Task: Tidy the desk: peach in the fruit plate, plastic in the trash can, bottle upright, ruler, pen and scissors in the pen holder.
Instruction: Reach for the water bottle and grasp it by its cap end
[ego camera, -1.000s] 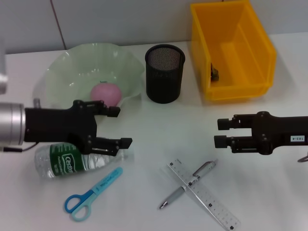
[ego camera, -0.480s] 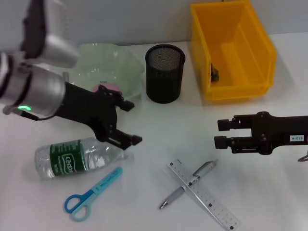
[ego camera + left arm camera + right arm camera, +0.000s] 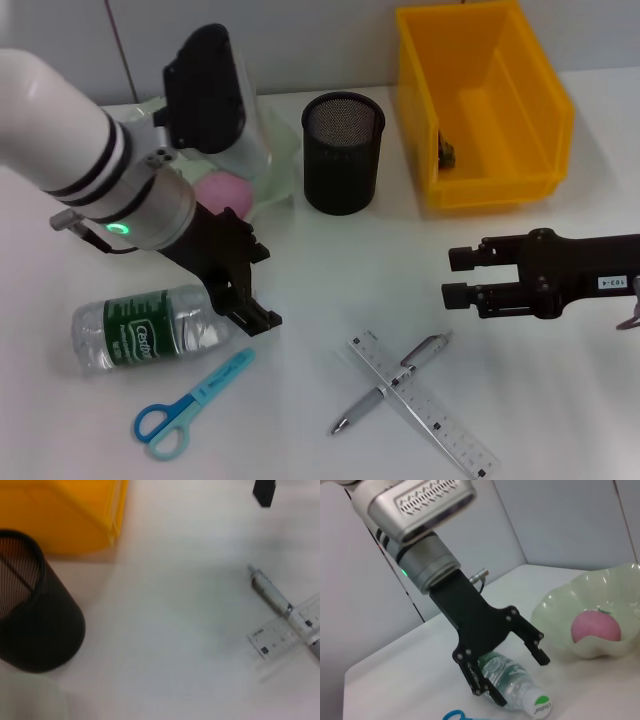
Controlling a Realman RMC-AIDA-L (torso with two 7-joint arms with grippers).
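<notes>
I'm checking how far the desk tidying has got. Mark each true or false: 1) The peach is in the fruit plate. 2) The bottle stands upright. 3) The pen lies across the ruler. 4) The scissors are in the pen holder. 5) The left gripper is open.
1) True: the peach sits in the fruit plate.
2) False: the bottle lies on its side.
3) True: the pen crosses the ruler.
4) False: the scissors lie on the desk; the pen holder looks empty.
5) True: the left gripper is open over the bottle.
</notes>
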